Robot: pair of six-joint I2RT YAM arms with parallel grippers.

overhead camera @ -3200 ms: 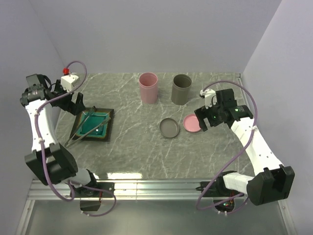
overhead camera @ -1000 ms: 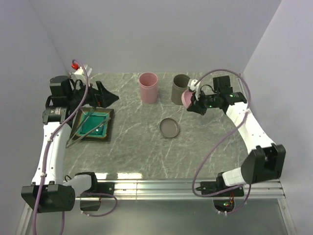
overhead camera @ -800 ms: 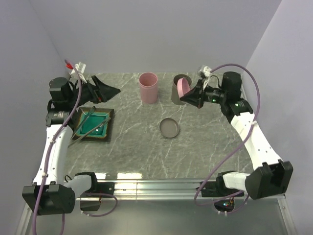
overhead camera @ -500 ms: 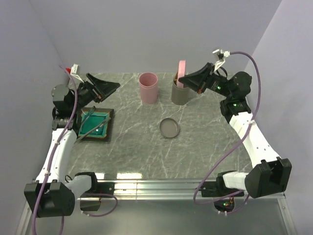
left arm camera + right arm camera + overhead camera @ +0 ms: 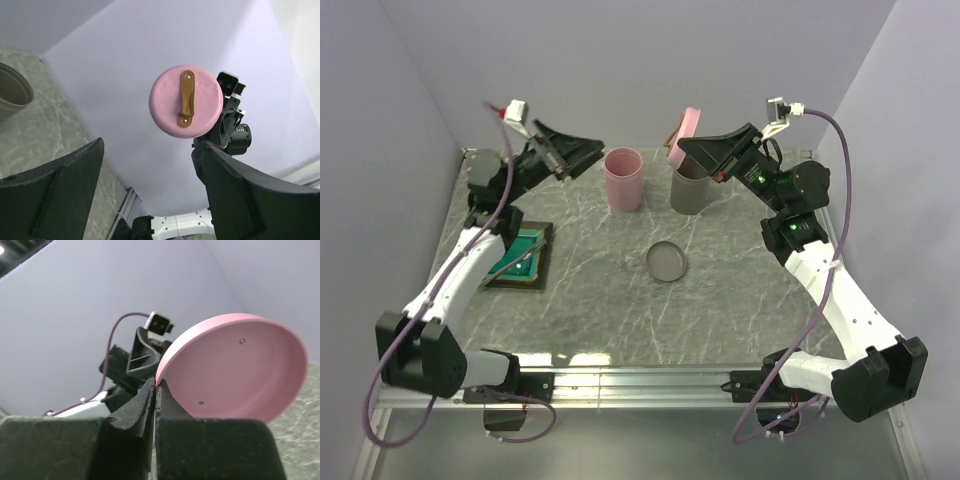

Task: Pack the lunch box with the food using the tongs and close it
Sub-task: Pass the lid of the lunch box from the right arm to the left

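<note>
My right gripper (image 5: 684,149) is shut on the rim of a pink lid (image 5: 685,127) and holds it on edge in the air, above the grey round container (image 5: 690,184). In the right wrist view the fingertips (image 5: 153,385) pinch the lid's (image 5: 235,370) edge. My left gripper (image 5: 584,152) is raised beside the pink round container (image 5: 624,179), open and empty. It faces the lid (image 5: 186,101), whose brown strap handle shows in the left wrist view, well beyond the left gripper (image 5: 147,152). The tongs are partly hidden under my left arm. No food is in view.
A teal square tray (image 5: 525,258) lies at the left, partly under my left arm. A grey lid (image 5: 667,262) lies flat mid-table. Both round containers stand open at the back. Walls close in behind and on both sides.
My right gripper picked the pink lid off the table and carried it up over the grey container. My left arm rose from the tray and swung right toward the lid.
</note>
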